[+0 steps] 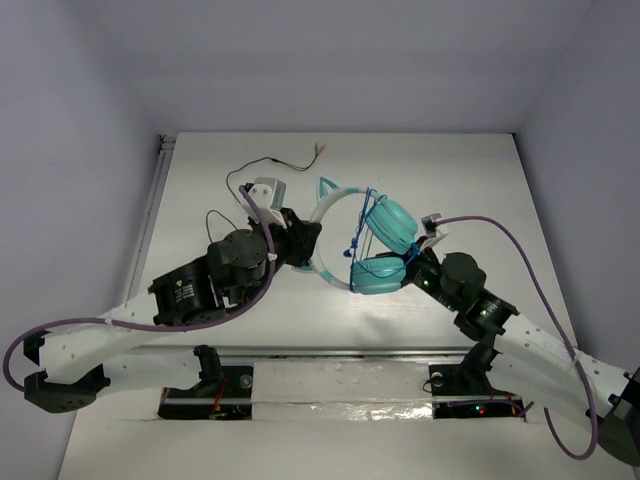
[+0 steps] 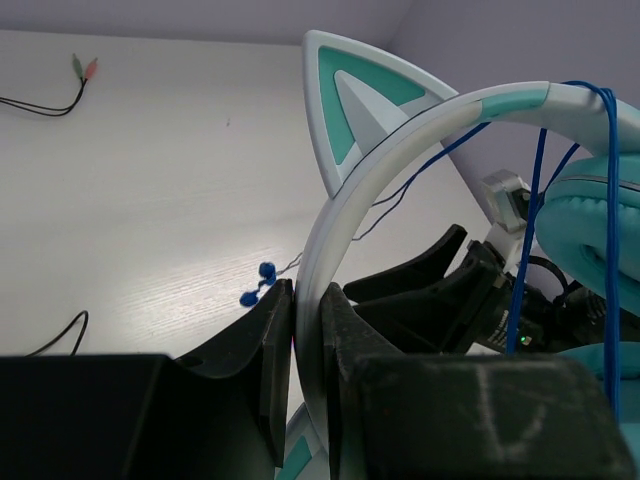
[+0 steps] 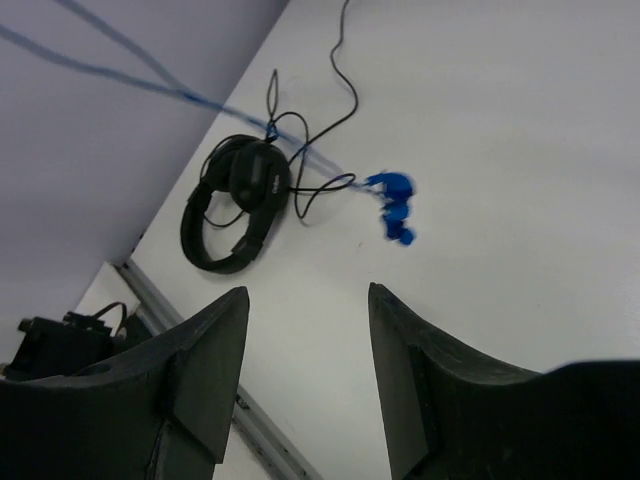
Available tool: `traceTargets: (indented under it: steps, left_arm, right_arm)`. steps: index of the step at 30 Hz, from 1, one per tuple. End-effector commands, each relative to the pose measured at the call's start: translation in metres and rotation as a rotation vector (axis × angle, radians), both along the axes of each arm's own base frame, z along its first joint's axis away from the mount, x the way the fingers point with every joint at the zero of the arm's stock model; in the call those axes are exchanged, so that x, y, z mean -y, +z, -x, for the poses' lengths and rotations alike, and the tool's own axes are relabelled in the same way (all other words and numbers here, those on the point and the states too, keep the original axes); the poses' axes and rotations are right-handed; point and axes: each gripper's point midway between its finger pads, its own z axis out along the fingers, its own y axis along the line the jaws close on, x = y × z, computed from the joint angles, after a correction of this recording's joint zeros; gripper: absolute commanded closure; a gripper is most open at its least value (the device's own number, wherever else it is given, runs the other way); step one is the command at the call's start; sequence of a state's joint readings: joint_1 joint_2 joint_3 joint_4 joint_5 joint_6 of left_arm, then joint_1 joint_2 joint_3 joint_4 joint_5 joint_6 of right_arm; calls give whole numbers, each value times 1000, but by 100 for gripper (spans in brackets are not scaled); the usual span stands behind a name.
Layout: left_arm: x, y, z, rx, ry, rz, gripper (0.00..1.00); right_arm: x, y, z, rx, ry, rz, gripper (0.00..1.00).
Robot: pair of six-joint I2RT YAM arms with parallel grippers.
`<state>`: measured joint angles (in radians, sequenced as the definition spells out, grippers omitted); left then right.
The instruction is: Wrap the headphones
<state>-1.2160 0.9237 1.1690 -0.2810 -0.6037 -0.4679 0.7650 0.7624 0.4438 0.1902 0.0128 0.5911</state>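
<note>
Left pincer (image 2: 308, 330): clamped on pale headband (image 2: 318, 250) of teal round-cupped cat-ear headphones (image 1: 390, 225).
Right pincer (image 3: 307, 300): fingers apart.
Thin dark blue cord (image 2: 538, 200): draped over cups (image 1: 378, 273).

The headphones (image 1: 372, 248) were seen near the middle of the white surface (image 1: 450, 170). Two round teal cups (image 1: 392, 222) were set close together, one just behind the other. The pale headband (image 2: 400, 150) was bent in a wide curve and was held on its edge, squeezed between the fingers of the left hand (image 2: 308, 296). A pointed cat ear (image 2: 350, 100), white with a teal middle, was stuck up from the band. A thin dark blue cord (image 2: 540, 200) was looped over the band next to the cups. Its small blue plugs (image 2: 258, 285) were hanging in the air nearby.
</note>
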Motion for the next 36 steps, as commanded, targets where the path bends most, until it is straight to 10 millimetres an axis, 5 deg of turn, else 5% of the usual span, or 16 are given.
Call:
traceTargets:
  steps: [1,10,18,21,22,24,28,36]
  left_arm:
    - [-7,60,-2,63,30,188,100]
    - [-2,59,0,57,10,191,100]
    - [6,55,4,41,-31,203,100]
    - [6,55,6,37,-40,215,100]
    - [5,55,6,35,-37,214,100]
    - [2,53,2,31,-6,201,100]
    - [-6,51,-14,34,90,188,100]
    - [-4,11,-102,4,336,146,100]
  right_arm:
    - [-10,30,15,78,108,-65,42]
    - [-9,16,-10,67,19,14,32]
    - [-37,-6,-30,35,57,29,32]
    - [-39,-7,-38,52,30,15,46]
    - [-41,-5,-39,49,34,5,67]
    - [-47,-5,-35,36,71,-7,79]
    - [-54,-16,-17,-26,124,-50,89]
    - [-52,-32,23,-136,137,-119,93]
